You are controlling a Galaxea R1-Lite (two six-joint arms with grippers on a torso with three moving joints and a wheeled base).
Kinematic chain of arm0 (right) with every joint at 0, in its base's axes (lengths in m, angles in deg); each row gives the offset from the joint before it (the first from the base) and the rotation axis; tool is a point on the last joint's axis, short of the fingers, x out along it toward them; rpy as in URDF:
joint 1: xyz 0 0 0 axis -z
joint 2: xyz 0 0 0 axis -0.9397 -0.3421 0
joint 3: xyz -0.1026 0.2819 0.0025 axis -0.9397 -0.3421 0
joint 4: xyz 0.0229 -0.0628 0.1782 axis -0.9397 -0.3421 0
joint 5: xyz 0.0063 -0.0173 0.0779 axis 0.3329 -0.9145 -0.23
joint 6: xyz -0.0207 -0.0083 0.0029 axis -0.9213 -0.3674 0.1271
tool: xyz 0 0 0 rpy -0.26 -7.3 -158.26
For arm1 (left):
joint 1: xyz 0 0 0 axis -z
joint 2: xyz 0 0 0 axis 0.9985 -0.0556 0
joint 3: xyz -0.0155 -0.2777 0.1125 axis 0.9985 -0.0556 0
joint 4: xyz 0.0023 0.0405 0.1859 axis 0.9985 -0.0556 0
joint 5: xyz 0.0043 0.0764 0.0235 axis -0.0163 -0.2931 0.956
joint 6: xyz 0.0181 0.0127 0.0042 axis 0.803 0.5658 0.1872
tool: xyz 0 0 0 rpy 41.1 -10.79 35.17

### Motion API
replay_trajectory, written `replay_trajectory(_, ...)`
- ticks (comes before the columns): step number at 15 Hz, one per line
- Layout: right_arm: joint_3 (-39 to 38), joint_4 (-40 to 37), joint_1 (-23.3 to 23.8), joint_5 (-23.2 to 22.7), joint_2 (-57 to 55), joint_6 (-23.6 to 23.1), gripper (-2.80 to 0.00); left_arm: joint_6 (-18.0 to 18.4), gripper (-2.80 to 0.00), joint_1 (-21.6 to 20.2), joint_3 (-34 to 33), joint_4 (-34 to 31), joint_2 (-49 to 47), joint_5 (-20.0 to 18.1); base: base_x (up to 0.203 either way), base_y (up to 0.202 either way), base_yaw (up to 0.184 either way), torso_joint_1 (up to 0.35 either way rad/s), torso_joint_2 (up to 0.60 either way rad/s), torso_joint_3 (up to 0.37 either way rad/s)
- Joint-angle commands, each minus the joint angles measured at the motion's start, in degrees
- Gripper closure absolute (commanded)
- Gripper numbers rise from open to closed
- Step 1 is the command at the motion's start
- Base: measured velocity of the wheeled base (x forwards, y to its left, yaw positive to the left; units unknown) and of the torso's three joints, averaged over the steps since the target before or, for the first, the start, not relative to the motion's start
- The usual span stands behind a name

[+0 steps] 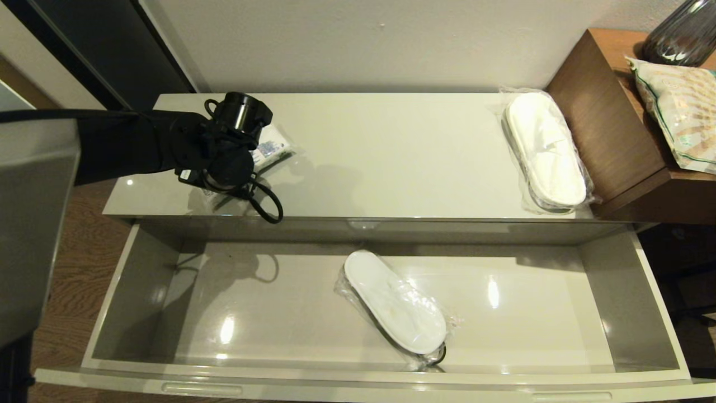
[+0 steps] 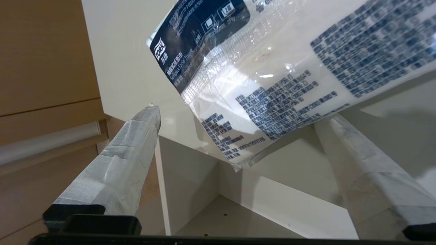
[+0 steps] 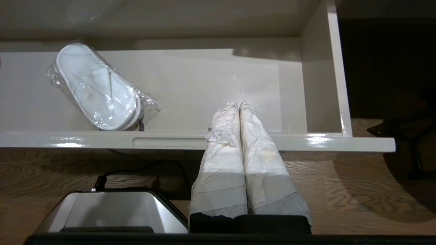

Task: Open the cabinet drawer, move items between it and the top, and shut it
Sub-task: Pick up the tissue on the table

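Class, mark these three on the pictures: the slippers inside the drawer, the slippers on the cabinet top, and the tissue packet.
Slippers in the drawer [image 1: 397, 305], head view: middle of the upper.
Slippers on the top [image 1: 545, 150], head view: centre of the wrapped pair.
Tissue packet [image 2: 272, 75], left wrist view: clear middle of the wrapper.

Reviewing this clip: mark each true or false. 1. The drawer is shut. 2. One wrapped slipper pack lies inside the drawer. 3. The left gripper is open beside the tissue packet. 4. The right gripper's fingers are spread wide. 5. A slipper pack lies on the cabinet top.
1. False: the drawer is pulled open.
2. True: slipper pack.
3. True: left gripper is open, the tissue packet between its fingers.
4. False: the right gripper is shut, empty, over the drawer's front edge.
5. True: second slipper pack on the top, right end.
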Motion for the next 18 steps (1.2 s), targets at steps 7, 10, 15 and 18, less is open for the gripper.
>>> replay_trajectory(7, -0.01, 0.02, 0.0, -0.01, 0.0, 0.0, 0.0, 18.3, -2.8, -0.3, -0.01, 10.75, -1.14, -10.72, 0.0, 0.0, 0.0, 0.0, 0.0, 0.0)
replay_trajectory(10, -0.01, 0.02, 0.0, -0.01, -0.09, 0.0, 0.0, 21.78, -2.8, -2.0, 0.04, 10.97, -1.67, -14.6, 0.0, 0.0, 0.0, 0.0, 0.0, 0.0)
replay_trajectory(15, -0.01, 0.02, 0.0, -0.01, -0.02, 0.0, 0.0, 22.73, 0.0, -3.63, 0.06, 12.0, -3.4, -16.38, 0.0, 0.0, 0.0, 0.0, 0.0, 0.0)
replay_trajectory(18, -0.01, 0.02, 0.0, -0.01, 0.0, 0.0, 0.0, 22.88, 0.0, -3.64, -0.01, 12.9, -3.58, -16.48, 0.0, 0.0, 0.0, 0.0, 0.0, 0.0)
